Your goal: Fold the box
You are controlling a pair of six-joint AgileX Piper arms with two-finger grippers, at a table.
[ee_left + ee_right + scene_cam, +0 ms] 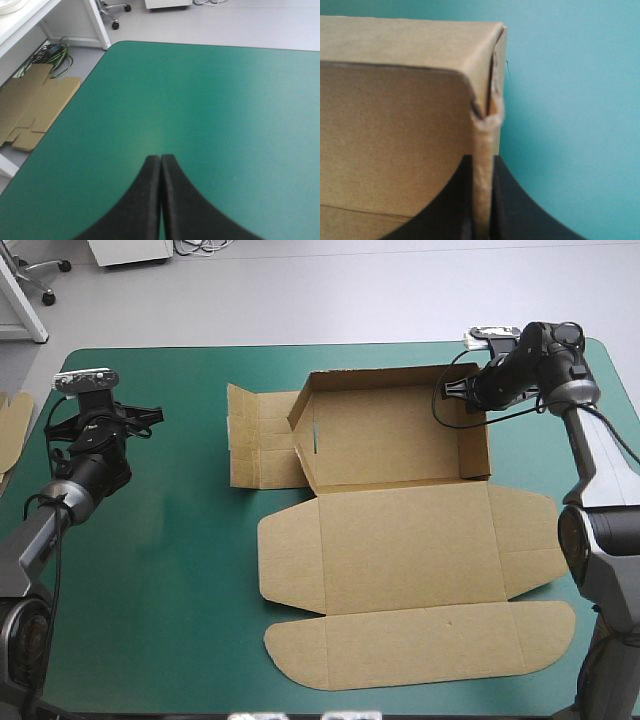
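Evidently the side walls are the step in hand: the box [390,435] sits on the far half of the desk [160,560], right of its middle, as a part-formed tray with its lid [400,550] spread flat toward the near edge. The right wall [476,440] stands upright, and the right end effector [482,165] is all but closed on it beside the far right corner, with the board pinched between the black fingers. The left side panel [262,435] lies flat on the teal-green cover outside the tray. The next move, as a judgement, calls for the right side to be let go once it holds its shape, then for that panel to be lifted, rolled over the short standing flap at the tray's left side and pressed down inside. The left end effector [160,159] has its fingers pressed together on nothing and hangs over bare cover near the desk's far left corner, well apart from the box, so it would have to travel toward the tray first. Only the high view shows the whole layout and the unfolded left side. Only the right wrist view shows the grip itself, with the wall's top edge doubled, a narrow gap between its layers and a crushed lip just above the fingertips. The left wrist view shows no box, but shows most clearly the spare board [35,107] lying past the desk's left edge.
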